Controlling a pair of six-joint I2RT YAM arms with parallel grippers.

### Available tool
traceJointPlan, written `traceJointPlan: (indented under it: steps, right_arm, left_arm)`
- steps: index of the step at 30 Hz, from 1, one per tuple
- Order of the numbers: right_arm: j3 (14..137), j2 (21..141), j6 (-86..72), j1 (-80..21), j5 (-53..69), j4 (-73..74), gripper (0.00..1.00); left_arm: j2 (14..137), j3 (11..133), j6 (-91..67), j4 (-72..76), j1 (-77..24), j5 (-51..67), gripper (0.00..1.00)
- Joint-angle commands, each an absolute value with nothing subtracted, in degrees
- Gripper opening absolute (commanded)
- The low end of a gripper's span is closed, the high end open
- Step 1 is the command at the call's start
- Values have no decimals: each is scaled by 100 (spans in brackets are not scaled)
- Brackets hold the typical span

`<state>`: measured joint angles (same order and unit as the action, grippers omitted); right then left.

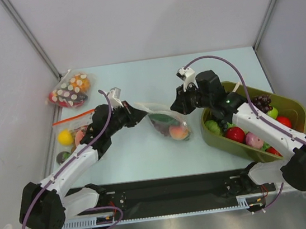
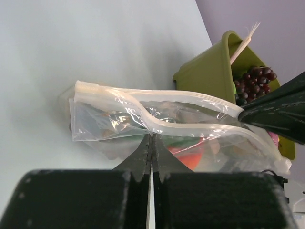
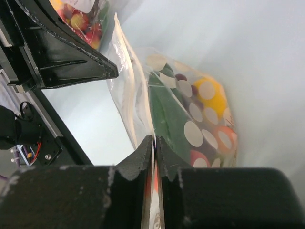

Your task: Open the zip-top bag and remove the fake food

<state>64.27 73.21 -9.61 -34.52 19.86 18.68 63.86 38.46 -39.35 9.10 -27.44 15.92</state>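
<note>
Progress roughly at the opening step, nothing removed yet. Zip-top bag (image 1: 168,125) held up above mid-table between the two arms, just left of an olive-green bin (image 1: 294,108) of loose plastic fruit. Left gripper (image 2: 151,139) clenched on one lip of the bag's mouth, thin film pinched between meeting fingertips. Right gripper (image 3: 154,141) likewise closed on the opposite lip, plastic caught in the narrow slit between its jaws. From the left wrist view, zipper tracks bowing apart along part of their run, so probably unsealed in part; full width not confirmed. Fake food (image 1: 178,132) all inside: peach-orange piece, green piece, something yellow and something dark behind white polka dots. Left to do: pull the lips wider, then lift or tip each fruit out. Off at the far left, a dotted bag (image 1: 70,92) and a clear bag with an orange strip (image 1: 71,131), both filled. Writing, brands, labels: none legible anywhere; only the dots as decoration.
</note>
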Motion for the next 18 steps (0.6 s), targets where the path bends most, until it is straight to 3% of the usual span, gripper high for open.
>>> traceJointPlan:
  steps: [1,5,7,11,13,14,18]
  right_arm:
    - [6407,7058,-1019,-3340,1863,1784,12]
    - [6381,7058,-1019,-3287,1837,1828,7]
    - [6381,7049,-1011,-3235,1802,1863,0]
    - [6425,6987,-1002,-3173,1828,1855,0]
    - [6503,6952,-1037,-3138,1960,1793,9]
    - [6513,6935,-1063,-3146,2108,1723,18]
    - [6583,6934,-1072,-3164,2732,1424,33]
  left_arm:
    - [6249,3937,-3701,1142,-2646,1766,0]
    - [6161,3964,-3569,1257,-2654,1907,0]
    - [6100,4095,-3420,1170,-2646,1942,0]
    - [6108,4420,-3130,985,-2646,2302,0]
    - [6135,4587,-2980,880,-2654,2469,0]
    - [6161,4631,-2936,844,-2646,2505,0]
    - [6188,4781,-2778,686,-2646,2619,0]
